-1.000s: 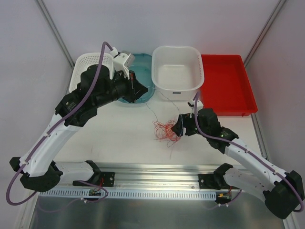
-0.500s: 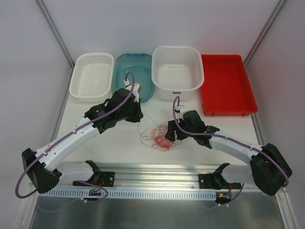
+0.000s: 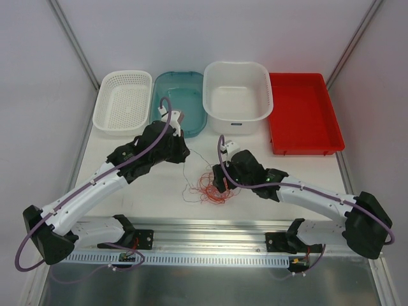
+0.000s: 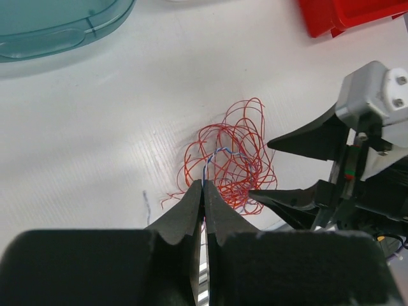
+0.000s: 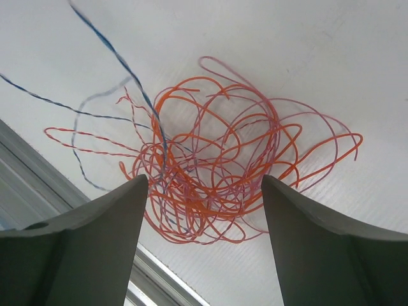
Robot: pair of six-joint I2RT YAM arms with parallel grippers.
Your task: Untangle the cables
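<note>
Cables (image 3: 212,186): a loose red-orange tangle with one thin blue-grey strand. It lies on the tabletop (image 3: 312,169), in the lower middle of the top view, below the white tub (image 3: 237,95).
Left gripper (image 4: 203,186): closed, the tips pinch the blue-grey strand high above the table, away from the tangle.
Right gripper (image 5: 204,180): open, above the tangle; whether it touches the tangle cannot be told.
Arms: the left one comes from the lower left, the right one from the right.

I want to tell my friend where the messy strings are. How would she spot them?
Look at the white table, just in front of the deep white tub. Below the right claw lie the cables: a scribble of hair-thin red-orange loops, the only stringy thing there.
</note>
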